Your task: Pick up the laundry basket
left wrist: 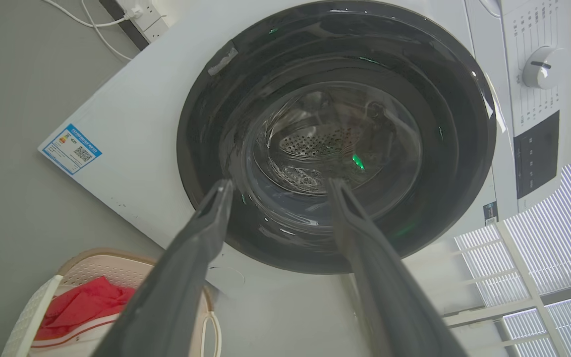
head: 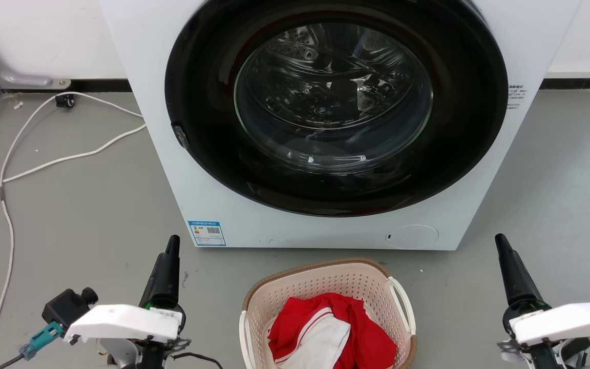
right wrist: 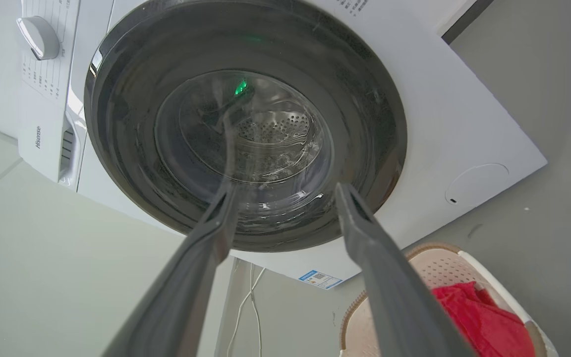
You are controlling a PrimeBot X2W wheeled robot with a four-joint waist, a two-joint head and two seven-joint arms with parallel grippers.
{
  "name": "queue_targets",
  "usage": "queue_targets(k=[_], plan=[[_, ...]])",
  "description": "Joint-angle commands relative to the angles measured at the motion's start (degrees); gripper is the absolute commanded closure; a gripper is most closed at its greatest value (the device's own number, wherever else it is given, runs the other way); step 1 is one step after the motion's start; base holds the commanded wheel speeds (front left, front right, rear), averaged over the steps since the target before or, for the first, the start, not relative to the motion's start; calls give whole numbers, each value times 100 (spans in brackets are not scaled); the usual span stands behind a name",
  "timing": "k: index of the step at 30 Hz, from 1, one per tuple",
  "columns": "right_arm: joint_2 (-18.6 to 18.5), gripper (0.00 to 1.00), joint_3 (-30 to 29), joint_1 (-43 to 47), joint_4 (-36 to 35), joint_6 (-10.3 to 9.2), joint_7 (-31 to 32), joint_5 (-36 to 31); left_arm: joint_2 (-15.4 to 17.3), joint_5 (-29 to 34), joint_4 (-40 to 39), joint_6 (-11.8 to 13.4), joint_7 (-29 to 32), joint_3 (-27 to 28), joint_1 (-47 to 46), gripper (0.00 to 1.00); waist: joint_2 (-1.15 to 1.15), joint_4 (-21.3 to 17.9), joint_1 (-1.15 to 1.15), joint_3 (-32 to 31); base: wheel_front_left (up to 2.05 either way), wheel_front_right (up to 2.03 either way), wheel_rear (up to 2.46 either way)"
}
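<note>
Laundry basket (head: 325,282) stands on the grey floor (head: 69,230), just in front of the washing machine (head: 182,169), with red-and-white clothing (head: 336,328) inside. Left gripper (left wrist: 279,184) and right gripper (right wrist: 286,189) flank it, clear of it. Both have their fingers spread and hold nothing.

"Hisense" brand on washing machine (right wrist: 444,114) upper front panel; blue sticker (head: 206,233) with QR code, print illegible.

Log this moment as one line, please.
left gripper: open, empty | right gripper: open, empty | laundry basket: on floor, ungrasped, clothes inside
</note>
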Motion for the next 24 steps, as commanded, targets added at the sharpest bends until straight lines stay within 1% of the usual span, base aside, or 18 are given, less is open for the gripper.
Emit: queue_targets(k=[1,11,24], plan=[[-8,0,22,-21,-166,5,13,-247,20,242,-109,-7,-51,-36,-136,0,0,3,0,0,0,0,0],[-3,0,70,120,-459,7,97,-1319,53,1367,-109,2,-250,-212,-125,0,0,35,0,-9,0,0,0],[2,0,29,287,-755,9,220,-2462,114,2512,-80,40,-484,-476,-139,0,0,63,0,-27,0,0,0]])
